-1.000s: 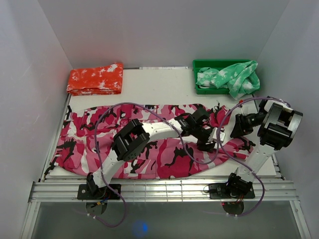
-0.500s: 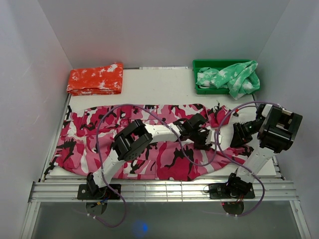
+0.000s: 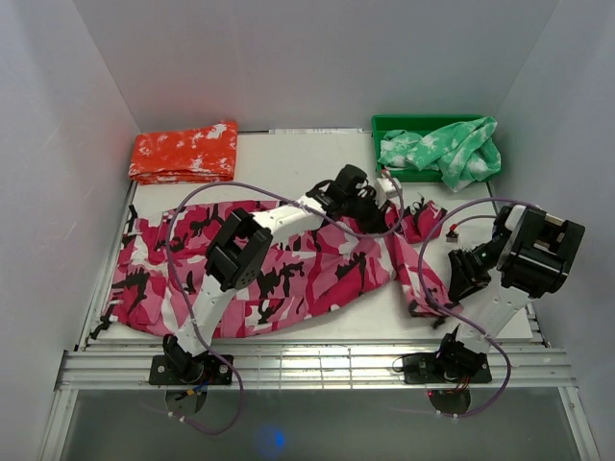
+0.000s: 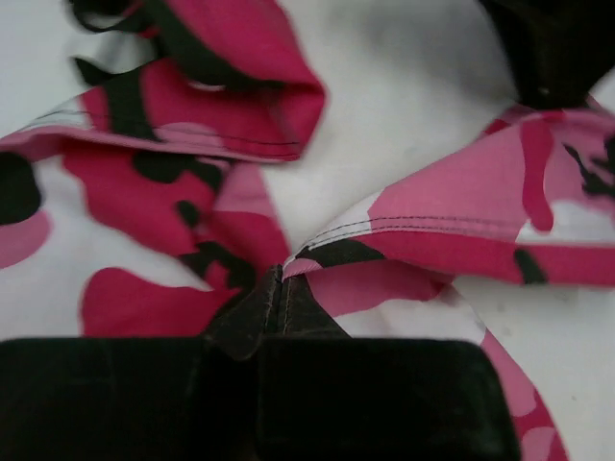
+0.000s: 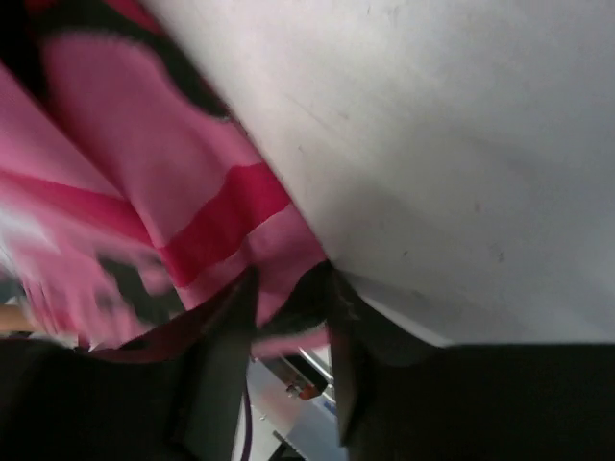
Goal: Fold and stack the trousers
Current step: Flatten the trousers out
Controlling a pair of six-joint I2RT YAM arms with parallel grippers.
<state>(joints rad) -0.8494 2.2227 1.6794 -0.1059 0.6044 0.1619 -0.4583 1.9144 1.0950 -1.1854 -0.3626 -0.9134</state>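
The pink-magenta camouflage trousers lie lengthwise across the white table, bunched at the right. My left arm reaches to the far middle, where my left gripper is shut on a folded edge of the trousers. In the left wrist view the closed fingertips pinch the stitched hem. My right gripper hovers low over the trousers' right end. In the right wrist view its jaws stand apart, with blurred pink cloth between them.
A folded orange-red garment lies at the far left. A green bin at the far right holds a green and white garment that spills over its rim. White walls close in three sides. A metal rail runs along the front.
My left gripper shut on the cloth and carried it from the middle right toward the far side, pulling the front edge along. My right gripper moved down toward the front.
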